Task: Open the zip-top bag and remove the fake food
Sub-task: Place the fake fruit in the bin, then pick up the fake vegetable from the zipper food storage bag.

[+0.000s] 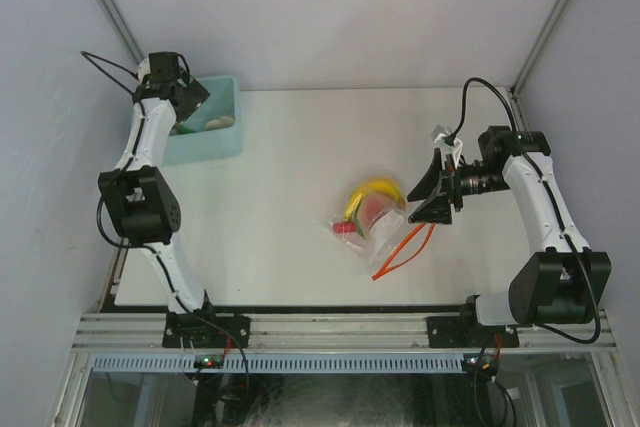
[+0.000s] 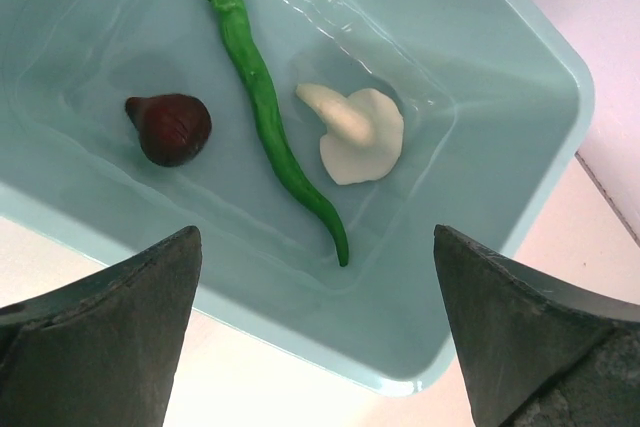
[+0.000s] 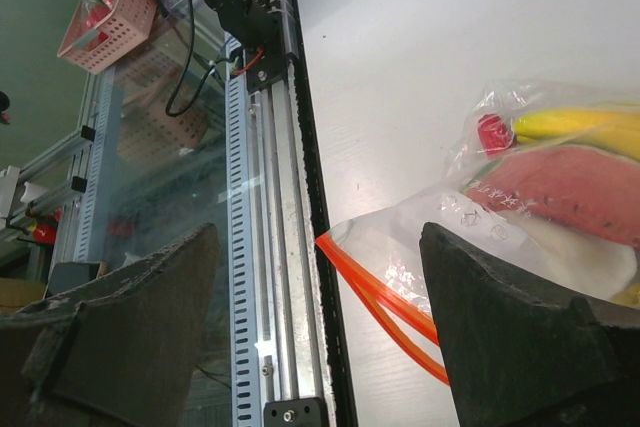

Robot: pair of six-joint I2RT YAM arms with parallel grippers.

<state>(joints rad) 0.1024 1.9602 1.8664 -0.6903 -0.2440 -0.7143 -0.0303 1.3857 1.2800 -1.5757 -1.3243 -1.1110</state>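
Zip-top bag (image 1: 385, 234): on table (image 1: 300, 147), orange zip strip (image 3: 340, 257) gaping.
Inside: banana (image 1: 378, 188), watermelon slice (image 1: 372, 211).
Right gripper (image 1: 428, 192): just right of bag, jaws spread, empty.
Left gripper (image 2: 315, 237): far left of bag, over teal bin (image 2: 520, 77), jaws spread, empty.
Bin: green chili (image 2: 262, 97), white mushroom (image 2: 355, 137), dark-red piece (image 2: 172, 127).
Step, judged: emptying partway.
Next: right gripper enters mouth; loose film may snag.

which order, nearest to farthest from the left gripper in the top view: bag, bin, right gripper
1. bin, far left, directly under the left gripper
2. bag, mid-table, right of centre
3. right gripper, just right of the bag
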